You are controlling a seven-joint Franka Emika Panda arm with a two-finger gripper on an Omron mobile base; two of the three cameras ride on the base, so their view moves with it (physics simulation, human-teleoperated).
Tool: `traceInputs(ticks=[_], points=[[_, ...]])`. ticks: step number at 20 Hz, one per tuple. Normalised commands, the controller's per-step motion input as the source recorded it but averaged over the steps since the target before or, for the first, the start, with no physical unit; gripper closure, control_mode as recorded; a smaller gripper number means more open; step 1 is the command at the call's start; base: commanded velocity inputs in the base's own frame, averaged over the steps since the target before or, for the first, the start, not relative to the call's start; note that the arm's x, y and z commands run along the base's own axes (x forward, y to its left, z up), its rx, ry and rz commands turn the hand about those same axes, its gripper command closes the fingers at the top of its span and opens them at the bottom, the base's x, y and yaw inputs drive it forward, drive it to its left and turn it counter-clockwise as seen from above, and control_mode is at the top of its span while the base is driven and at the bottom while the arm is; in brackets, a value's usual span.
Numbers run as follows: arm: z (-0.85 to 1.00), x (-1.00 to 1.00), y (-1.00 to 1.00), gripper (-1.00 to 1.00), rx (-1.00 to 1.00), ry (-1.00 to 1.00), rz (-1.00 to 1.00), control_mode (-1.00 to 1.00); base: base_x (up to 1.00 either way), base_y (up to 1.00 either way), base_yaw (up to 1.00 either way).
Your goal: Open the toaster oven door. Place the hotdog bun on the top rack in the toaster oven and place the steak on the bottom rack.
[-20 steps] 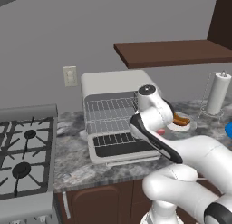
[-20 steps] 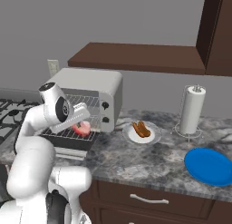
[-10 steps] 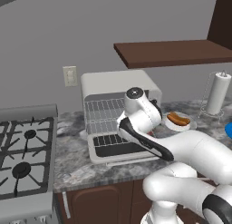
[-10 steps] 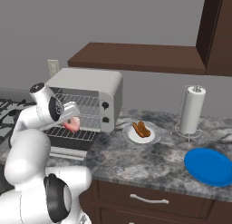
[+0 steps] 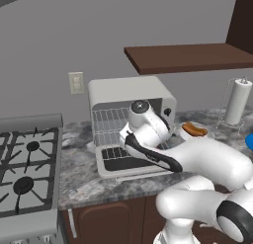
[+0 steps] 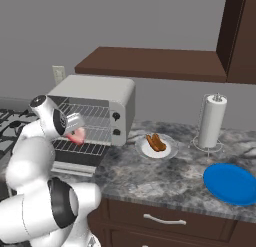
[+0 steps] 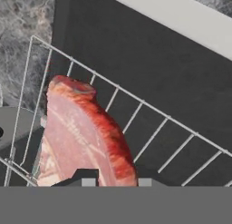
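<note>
We hold the steak (image 7: 81,137) pinched on edge in our gripper (image 6: 76,132), jaws narrowly closed on it, just in front of the toaster oven (image 6: 100,98) mouth; the bottom rack (image 7: 149,128) lies directly beyond and below, over the dropped door (image 5: 126,164).

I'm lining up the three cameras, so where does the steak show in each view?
Left base view: I cannot make out the flat pink-red steak behind the arm.
Right base view: left of centre, before the oven racks.
Hand view: lower left, over wire grid.
Shared landmark: white-grey toaster oven.
</note>
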Motion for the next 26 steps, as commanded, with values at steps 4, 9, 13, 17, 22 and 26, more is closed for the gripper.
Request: traceInputs(ticks=[4, 9, 13, 17, 22, 26], points=[[-0.08, 0.16, 0.20, 1.00, 0.07, 0.00, 0.01, -1.00, 0.00, 0.00, 0.00], [-0.06, 0.17, 0.18, 1.00, 0.05, 0.00, 0.00, -1.00, 0.00, 0.00, 0.00], [-0.12, 0.19, 0.17, 1.00, 0.05, 0.00, 0.00, -1.00, 0.00, 0.00, 0.00], [-0.09, 0.20, 0.09, 1.00, 0.01, 0.00, 0.00, -1.00, 0.00, 0.00, 0.00], [-0.14, 0.02, 0.05, 1.00, 0.00, 0.00, 0.00, -1.00, 0.00, 0.00, 0.00], [-0.20, 0.00, 0.01, 1.00, 0.00, 0.00, 0.00, -1.00, 0.00, 0.00, 0.00]])
